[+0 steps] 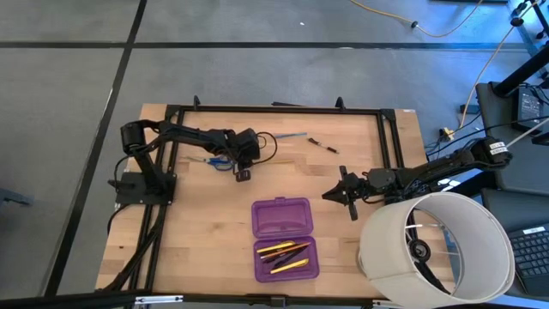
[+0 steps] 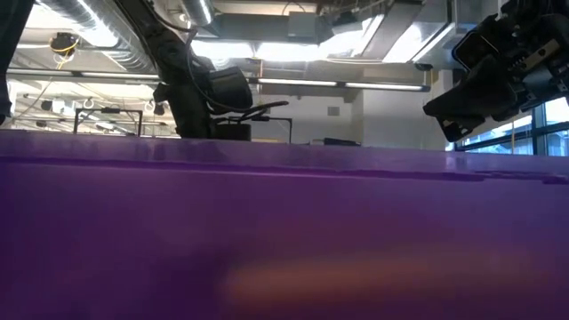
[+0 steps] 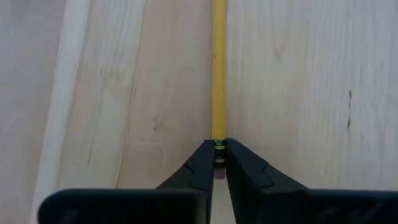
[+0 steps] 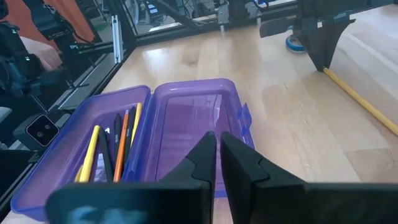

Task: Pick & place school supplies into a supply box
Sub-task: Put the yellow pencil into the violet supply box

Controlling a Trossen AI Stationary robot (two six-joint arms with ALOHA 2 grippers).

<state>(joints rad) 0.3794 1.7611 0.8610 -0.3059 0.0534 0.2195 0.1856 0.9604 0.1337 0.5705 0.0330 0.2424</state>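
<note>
Wooden table (image 1: pixel 206 215) under left end effector (image 3: pixel 219 163) pinching yellow pencil (image 3: pixel 219 68).

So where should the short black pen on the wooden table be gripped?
Mid-barrel of the black pen, from above, fingers across its length: it lies flat with bare table around. The right gripper looks free; the left gripper holds a yellow pencil.

One purple pencil case (image 1: pixel 283 238), one yellow pencil (image 3: pixel 218 74) between the left jaws, one scissors (image 1: pixel 218 161), two pens (image 1: pixel 324 147) beyond them.
</note>
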